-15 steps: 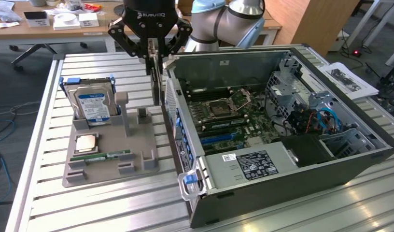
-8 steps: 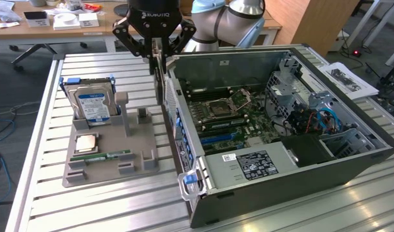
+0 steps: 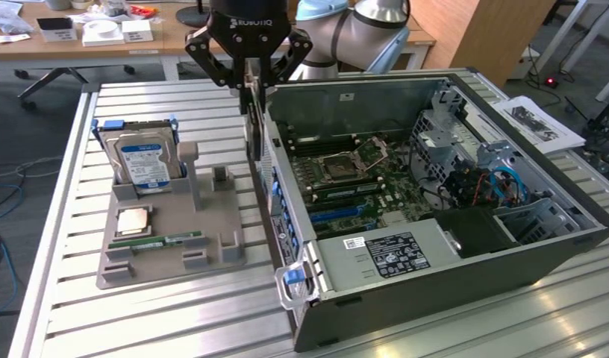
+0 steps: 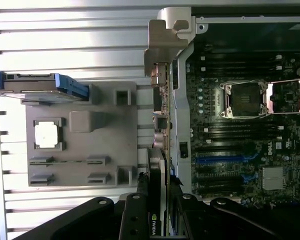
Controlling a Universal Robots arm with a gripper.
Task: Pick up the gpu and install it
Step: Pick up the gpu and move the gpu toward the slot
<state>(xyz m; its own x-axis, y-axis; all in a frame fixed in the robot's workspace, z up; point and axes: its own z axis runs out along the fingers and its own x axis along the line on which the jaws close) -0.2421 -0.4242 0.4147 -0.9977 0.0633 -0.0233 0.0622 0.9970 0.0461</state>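
1. Gripping the gpu [image 3: 253,123] by its upper edge, the gripper [image 3: 250,80] has its fingers clamped on both faces of the card, which hangs upright and edge-on.
2. The card sits just outside the side wall of the open computer case [image 3: 424,298], between that wall and a gray holder [image 3: 170,224] on the slatted table [image 3: 135,313].
3. From the wrist, its silver bracket [image 4: 165,40] shows at the far end, beside the case's corner.
4. On the holder, a hard drive [image 3: 145,160] stands upright, while a processor chip [image 3: 133,220] lies flat and a memory stick [image 3: 165,240] stands on its long edge.
5. The motherboard [image 3: 354,186] lies exposed inside the case.
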